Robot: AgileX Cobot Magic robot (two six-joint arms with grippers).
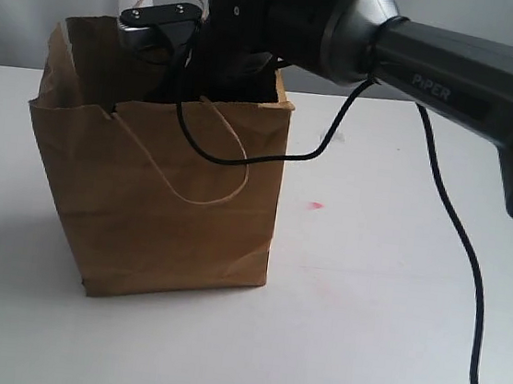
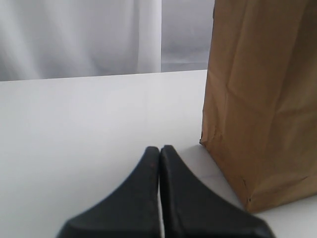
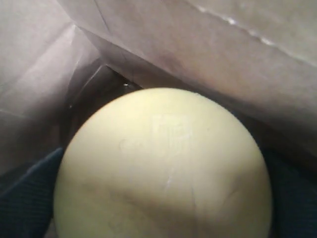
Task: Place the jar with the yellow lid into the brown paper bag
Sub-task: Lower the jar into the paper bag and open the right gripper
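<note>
The right arm (image 1: 454,85) is plunged over the ragged rim of the brown paper bag (image 1: 171,210), wrist buried in the opening, and that is the whole story here: going straight down through the top is the only way in. Down inside, the yellow-lidded jar (image 3: 163,163) sits squarely between the right jaws, its broad pale lid filling the space between the two dark fingers that hug it on either side, so the right jaws look closed on the jar below the lid. Paper walls crowd close all round them, and beyond the lid a dark corner of the bag's floor shows, which suggests the jar is still high in the bag and perhaps not yet set down; whether its base touches the bottom cannot be told. Holding by the sides keeps the jar upright for a clean release. A black cable (image 1: 457,224) droops from the arm across the bag's front, over the cord handle (image 1: 214,159). Meanwhile the left jaws are pressed tip to tip, gripping nothing, well above the white bench (image 2: 74,129), with the bag's corner just beside them, parked clear so the bag stands undisturbed.
</note>
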